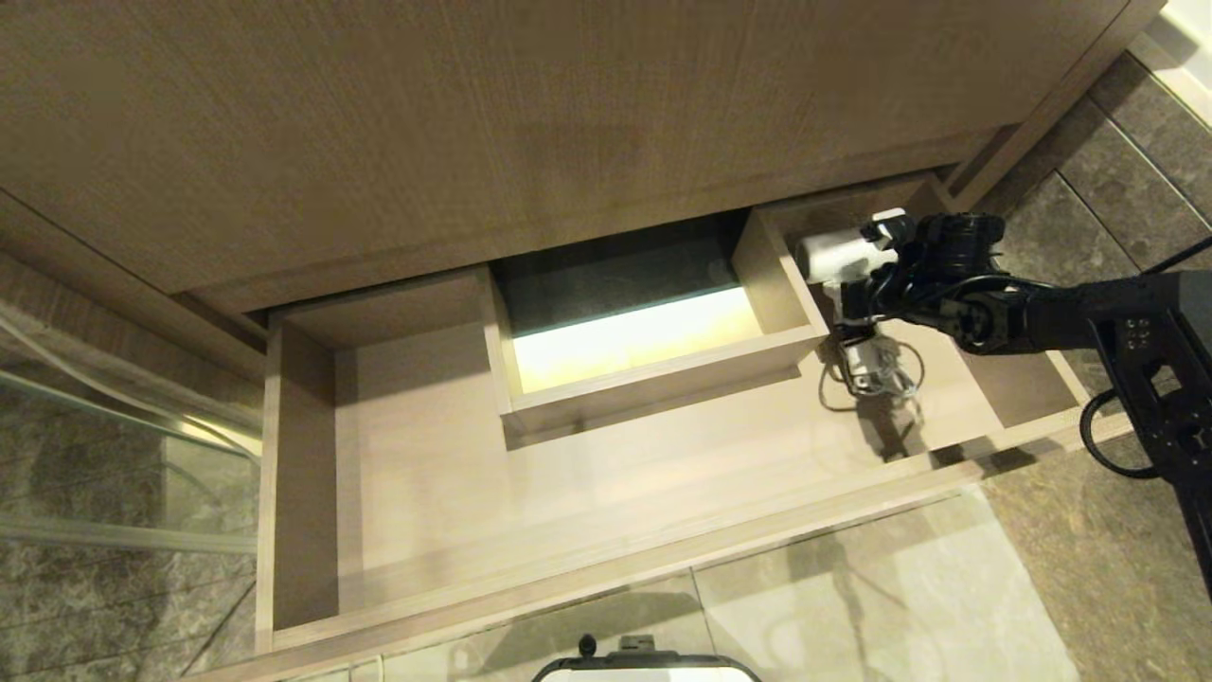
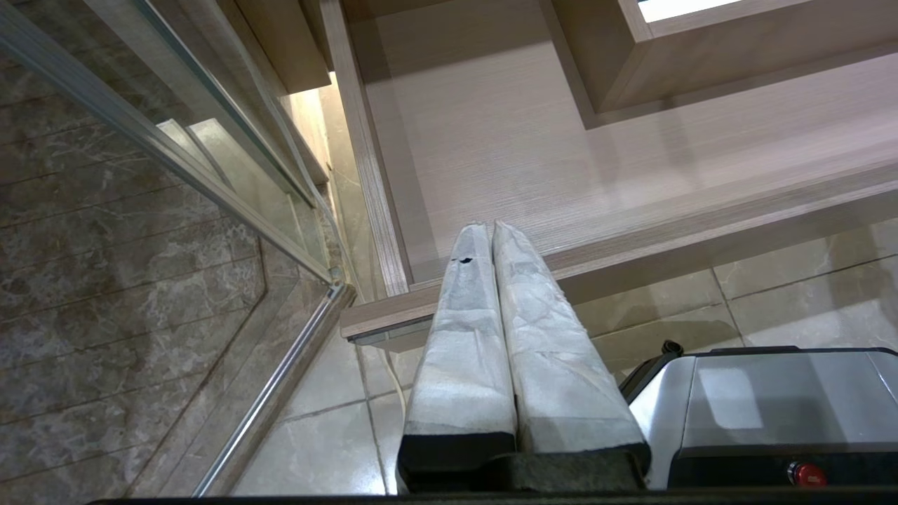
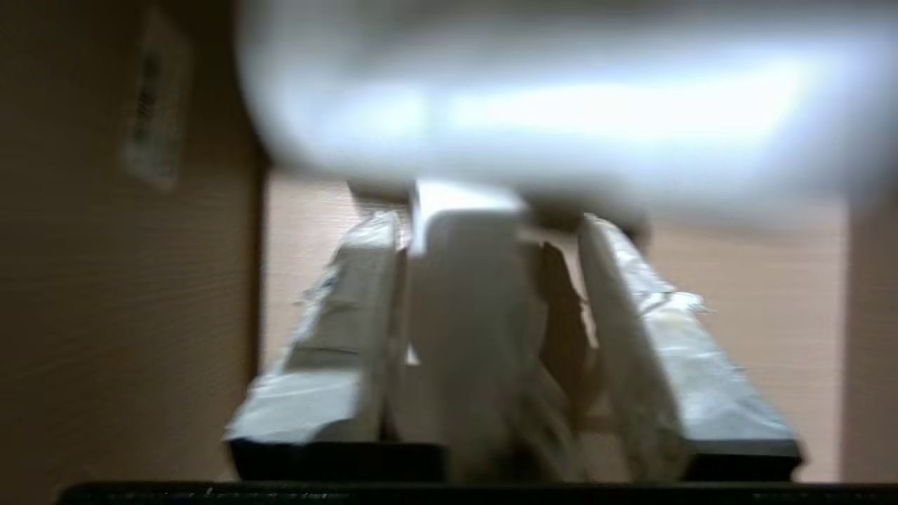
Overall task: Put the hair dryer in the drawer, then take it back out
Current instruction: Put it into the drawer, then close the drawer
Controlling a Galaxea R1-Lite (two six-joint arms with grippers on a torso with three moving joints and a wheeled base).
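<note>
A: One dryer [image 1: 838,254], in the drawer's [image 1: 587,568] right arm near its back right corner, cord [image 1: 876,374] coiled on the floor below it. Right gripper [image 3: 484,231] jaws stand spread around the handle, one finger [image 3: 351,308] touching, the other clear.

B: Left gripper [image 2: 491,231]?

A: Pressed together, parked off the front left corner. Risk: loose hold lets the dryer tip, or the cord snags on lift-out.
</note>
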